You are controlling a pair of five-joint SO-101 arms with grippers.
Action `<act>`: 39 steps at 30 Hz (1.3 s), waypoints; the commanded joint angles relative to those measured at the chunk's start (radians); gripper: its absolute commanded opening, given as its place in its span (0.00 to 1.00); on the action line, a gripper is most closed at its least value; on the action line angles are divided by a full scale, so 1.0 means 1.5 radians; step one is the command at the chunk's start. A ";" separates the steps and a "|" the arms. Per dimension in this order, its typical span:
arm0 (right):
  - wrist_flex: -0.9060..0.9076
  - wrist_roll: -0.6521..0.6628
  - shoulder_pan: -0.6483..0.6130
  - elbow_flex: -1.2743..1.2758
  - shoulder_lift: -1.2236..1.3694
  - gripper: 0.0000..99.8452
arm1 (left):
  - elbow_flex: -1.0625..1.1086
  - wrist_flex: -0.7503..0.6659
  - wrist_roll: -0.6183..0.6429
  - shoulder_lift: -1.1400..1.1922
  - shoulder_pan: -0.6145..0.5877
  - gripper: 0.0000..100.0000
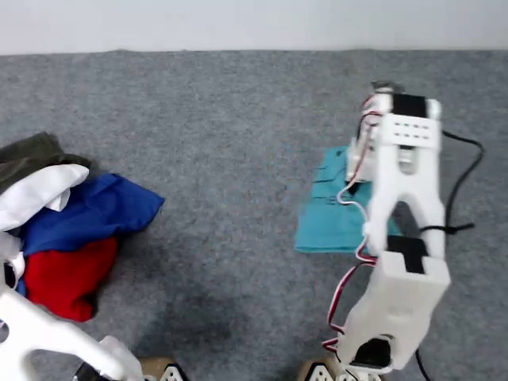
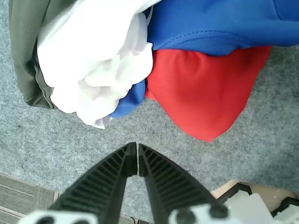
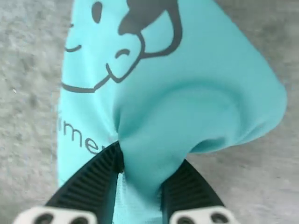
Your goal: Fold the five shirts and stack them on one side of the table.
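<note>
Clamping teal shirt (image 3: pixel 196 88) in right tool (image 3: pixel 145 165), left tool (image 2: pixel 138 151) closed near pile (image 2: pixel 196 88)

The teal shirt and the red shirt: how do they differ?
The teal shirt is pinched by the right hand; nothing holds the red shirt. The teal shirt lies alone; the red shirt is crumpled against the blue shirt. The teal shirt bears a drawing; the red shirt is plain. Both lie on the table.
</note>
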 commanded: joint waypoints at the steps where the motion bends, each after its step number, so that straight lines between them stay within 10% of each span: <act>1: 0.009 0.065 0.069 -0.009 -0.065 0.01 | -0.010 0.013 -0.001 -0.021 0.001 0.02; 21: -0.237 0.419 0.424 -0.009 0.063 0.01 | 0.020 0.013 0.000 -0.021 0.001 0.02; 39: -0.206 0.440 0.410 -0.032 0.035 0.18 | 0.046 0.010 0.000 -0.088 0.005 0.02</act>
